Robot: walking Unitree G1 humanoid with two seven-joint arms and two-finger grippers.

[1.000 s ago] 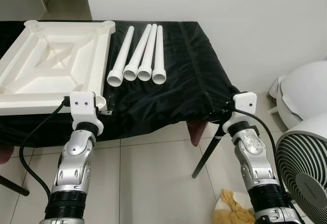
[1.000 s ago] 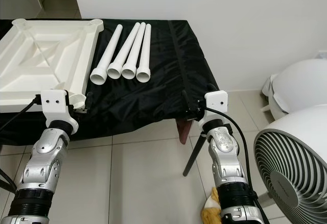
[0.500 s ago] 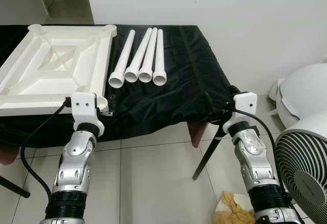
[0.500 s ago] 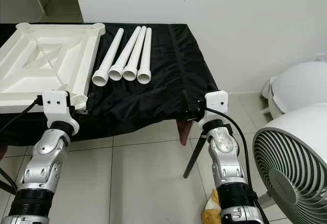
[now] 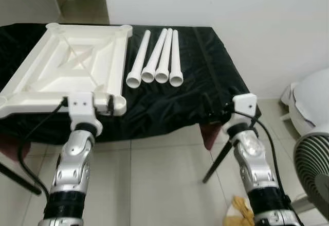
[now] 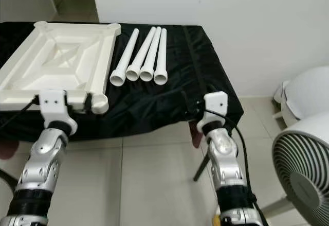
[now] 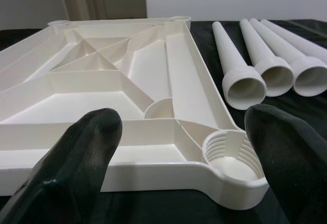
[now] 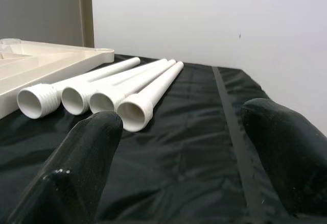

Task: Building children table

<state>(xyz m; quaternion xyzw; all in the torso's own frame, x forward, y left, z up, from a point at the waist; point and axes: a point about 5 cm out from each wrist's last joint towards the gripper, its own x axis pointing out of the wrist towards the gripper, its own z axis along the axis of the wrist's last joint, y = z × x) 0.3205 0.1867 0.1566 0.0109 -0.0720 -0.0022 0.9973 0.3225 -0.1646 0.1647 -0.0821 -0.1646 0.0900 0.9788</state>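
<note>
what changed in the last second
Mostly the camera shifted, so the whole scene slid. The left gripper stands open at the tabletop's near corner socket, the right gripper open toward the four legs. Nothing was grasped; parts lie as before.

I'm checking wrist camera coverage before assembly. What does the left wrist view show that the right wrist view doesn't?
Left wrist view: the ribbed underside of the white tabletop and its threaded corner socket, seen between the open left claw fingers.

Right wrist view: the white wall and a seam in the black cloth, past the open right claw.

Both: the white legs lying side by side, and an edge of the tabletop.
</note>
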